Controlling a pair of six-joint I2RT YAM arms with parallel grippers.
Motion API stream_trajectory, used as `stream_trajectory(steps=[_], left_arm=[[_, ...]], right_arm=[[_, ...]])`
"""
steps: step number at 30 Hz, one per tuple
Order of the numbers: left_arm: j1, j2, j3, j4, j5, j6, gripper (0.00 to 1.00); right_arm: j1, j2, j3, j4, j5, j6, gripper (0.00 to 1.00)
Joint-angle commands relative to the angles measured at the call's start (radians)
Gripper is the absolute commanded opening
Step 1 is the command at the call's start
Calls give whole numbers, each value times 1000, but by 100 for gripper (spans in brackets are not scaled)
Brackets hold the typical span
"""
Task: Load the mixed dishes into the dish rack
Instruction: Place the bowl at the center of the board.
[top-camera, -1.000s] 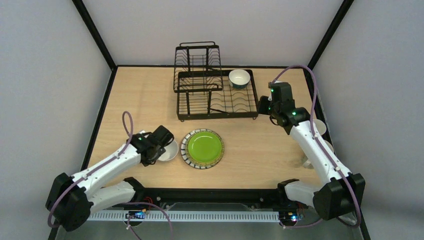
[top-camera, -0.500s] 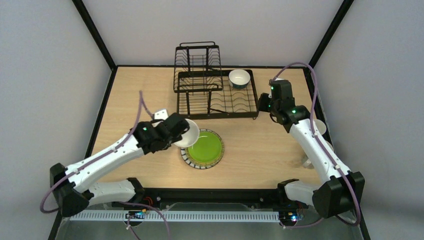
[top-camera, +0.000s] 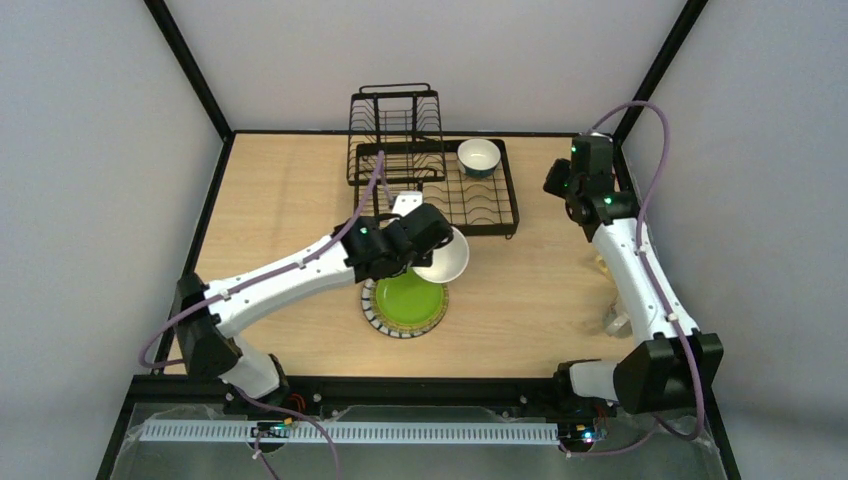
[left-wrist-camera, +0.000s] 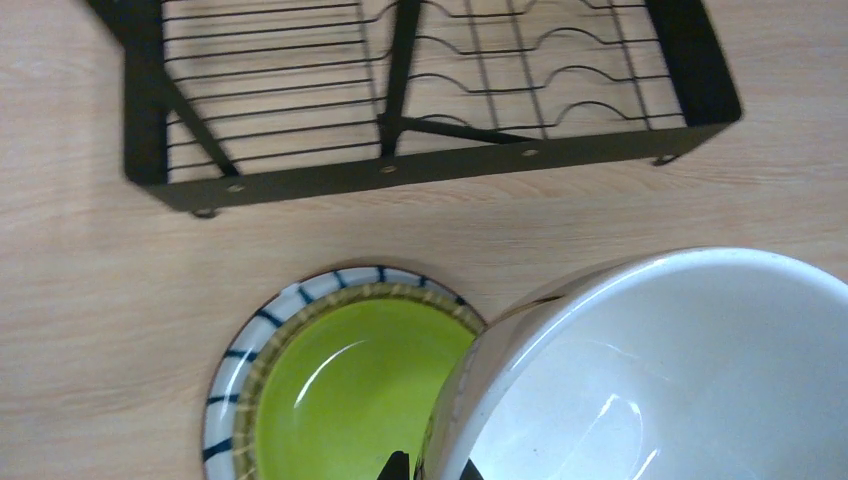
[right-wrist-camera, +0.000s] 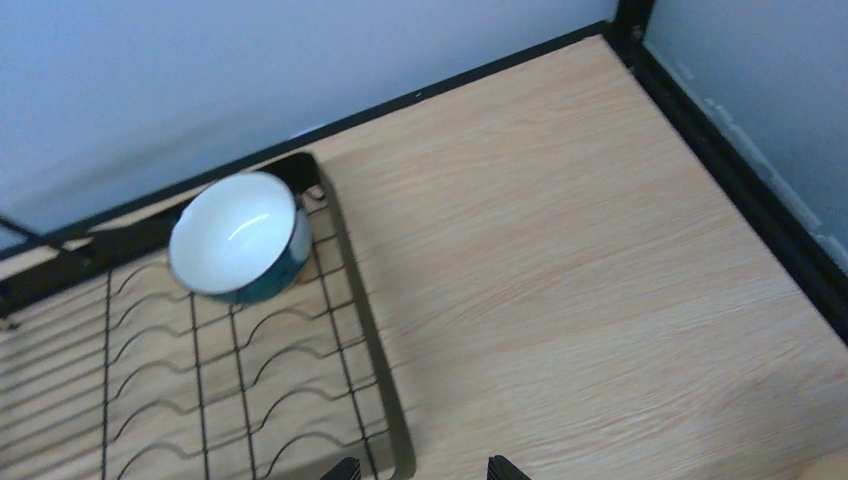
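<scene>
Green plate (top-camera: 405, 300), striped rim: flat on the table (top-camera: 290, 200), front centre. White bowl (top-camera: 445, 258): raised and tilted above the plate's far right edge, its rim pinched tight in the left gripper (left-wrist-camera: 432, 468). Dish rack (top-camera: 513, 195): on the table beyond the plate — flat slotted tray in front, taller basket tier at far left. Blue-outside bowl (top-camera: 479, 157): upright in the tray's far right corner. Right gripper (right-wrist-camera: 422, 468): fingers apart, holding nothing — hovering by the rack's right edge.

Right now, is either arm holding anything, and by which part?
The left gripper holds the white bowl by its rim, above the green plate. The right gripper is open and holds nothing.
</scene>
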Motion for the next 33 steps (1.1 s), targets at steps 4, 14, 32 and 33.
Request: stream_trajectory(steps=[4,14,32,33], left_arm=[[-50,172,207,86,62,164,2],[-88,341,301,91,148,224,2],[-92,503,285,193,243,283,2],[-92,509,284,200,246,289,2]], right_arm=[[-54,76,90,9,59,36,73],[-56,96,80,7,116,67,78],[-70,63,61,-113,281,149,88],[-70,58,60,-121,290,152,88]])
